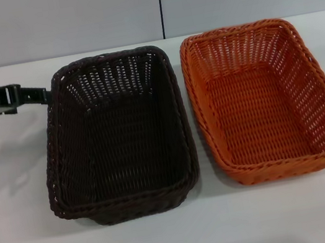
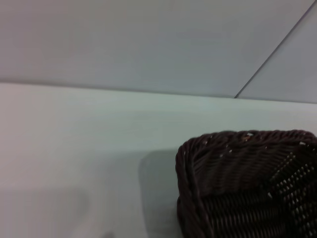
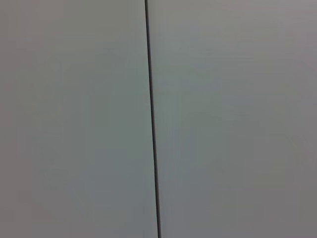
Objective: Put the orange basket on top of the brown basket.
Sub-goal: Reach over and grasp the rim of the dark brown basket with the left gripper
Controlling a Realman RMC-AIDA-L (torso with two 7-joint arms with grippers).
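Observation:
The brown basket (image 1: 118, 135) stands on the white table, left of centre in the head view. The orange basket (image 1: 267, 98) stands right beside it, on its right, with a narrow gap between them. Both are upright and empty. My left gripper (image 1: 43, 94) reaches in from the left and is at the brown basket's far left corner, at rim height. The left wrist view shows one corner of the brown basket (image 2: 247, 183) close by. My right gripper is out of view; the right wrist view shows only a wall.
The white table (image 1: 183, 237) runs under both baskets, with bare surface in front of them and to the left. A grey panelled wall (image 1: 69, 18) with a dark seam (image 3: 151, 119) stands behind the table.

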